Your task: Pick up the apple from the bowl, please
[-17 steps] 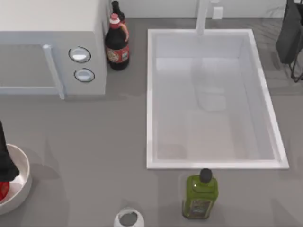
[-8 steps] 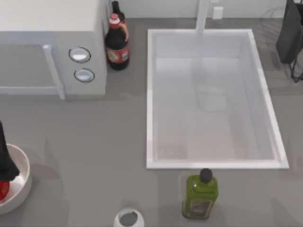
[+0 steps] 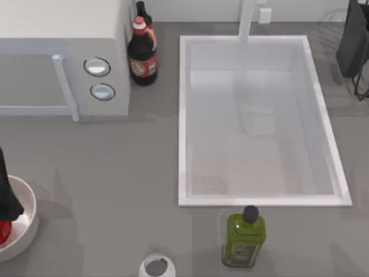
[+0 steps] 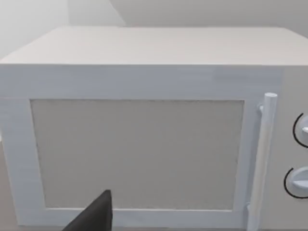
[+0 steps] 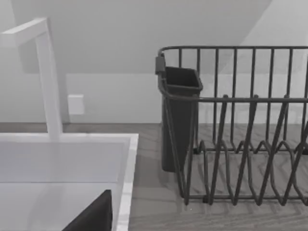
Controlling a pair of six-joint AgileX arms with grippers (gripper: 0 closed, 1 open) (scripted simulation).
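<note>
The off-white bowl (image 3: 27, 222) sits at the table's left edge, cut off by the top view's border. Inside it lies the red apple (image 3: 3, 232), only a sliver of it showing. My left gripper (image 3: 8, 199) is a black shape hanging over the bowl, directly above and partly covering the apple; whether it touches the fruit cannot be told. A dark piece of that gripper (image 4: 96, 215) shows in the left wrist view in front of the microwave (image 4: 144, 139). A dark piece of my right gripper (image 5: 96, 214) shows in the right wrist view, near the sink's rim.
A white microwave (image 3: 63, 57) stands at the back left with a red-labelled dark bottle (image 3: 142, 55) beside it. The sink (image 3: 259, 121) takes up the middle right. A green bottle (image 3: 244, 239) and a small white-rimmed round object (image 3: 156, 266) stand at the front. A dark dish rack (image 5: 240, 125) is at the back right.
</note>
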